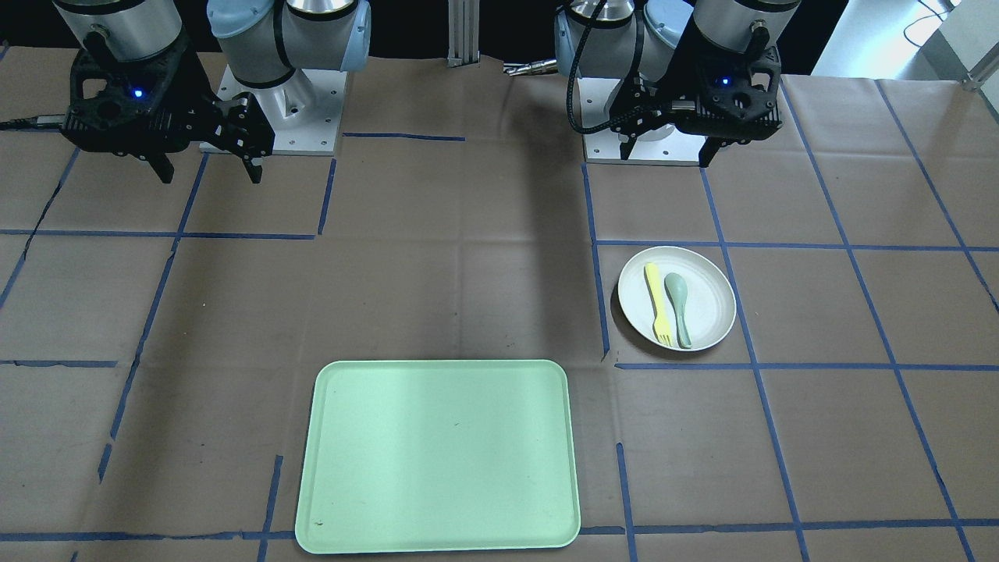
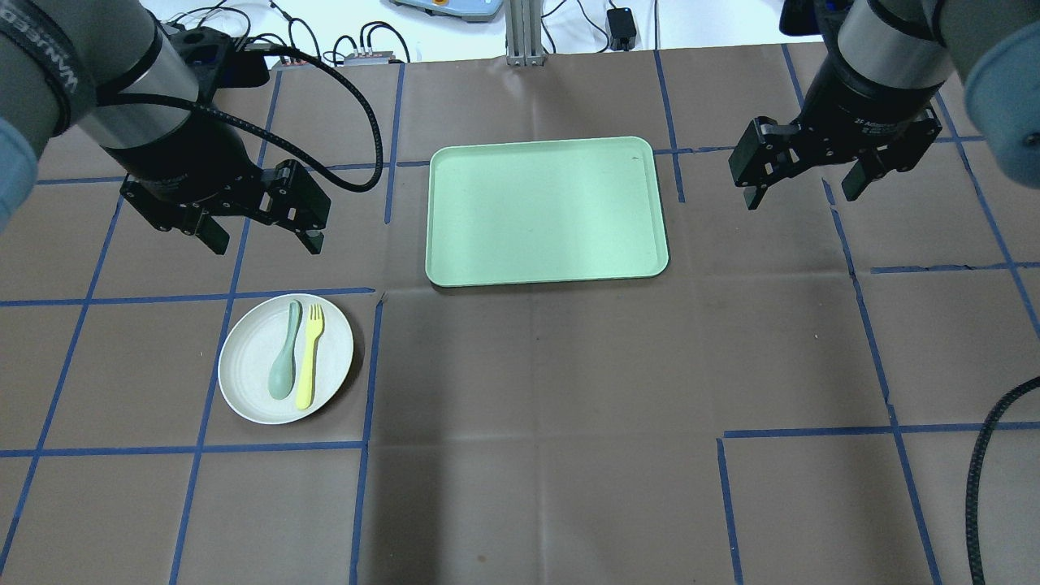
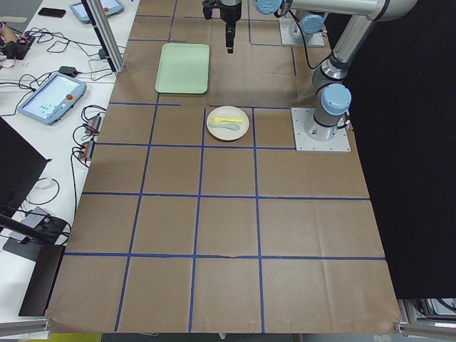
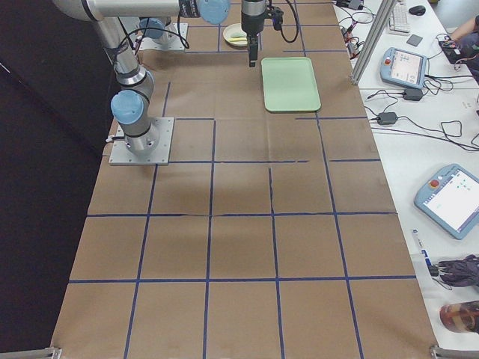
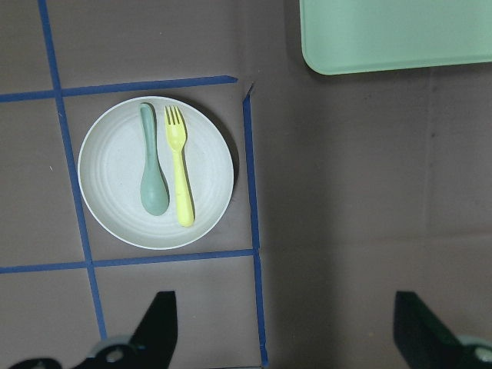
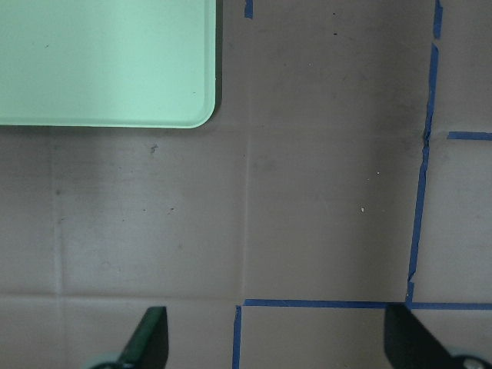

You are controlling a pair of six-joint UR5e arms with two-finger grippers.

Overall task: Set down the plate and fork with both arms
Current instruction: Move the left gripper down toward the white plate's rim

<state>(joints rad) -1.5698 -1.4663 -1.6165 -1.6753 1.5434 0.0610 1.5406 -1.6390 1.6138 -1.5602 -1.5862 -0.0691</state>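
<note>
The off-white plate [image 2: 248, 366] lies on the table on my left side; it also shows in the front view [image 1: 706, 300] and the left wrist view [image 5: 108, 165]. On it lie the pale yellow fork [image 2: 309, 355] and a grey-green spoon [image 2: 283, 361], side by side. My left gripper [image 2: 264, 240] hangs open and empty above the table, just beyond the plate. My right gripper [image 2: 804, 188] hangs open and empty to the right of the pale green tray [image 2: 544, 210]. In the front view the left gripper [image 1: 663, 154] and the right gripper [image 1: 209, 172] sit near the arm bases.
The rectangular pale green tray [image 1: 437, 453] has nothing on it and lies mid-table, far from the bases. Brown paper with blue tape lines covers the table. Cables and tablets lie beyond the far edge [image 2: 357, 41]. A metal post [image 2: 520, 32] stands at the far middle.
</note>
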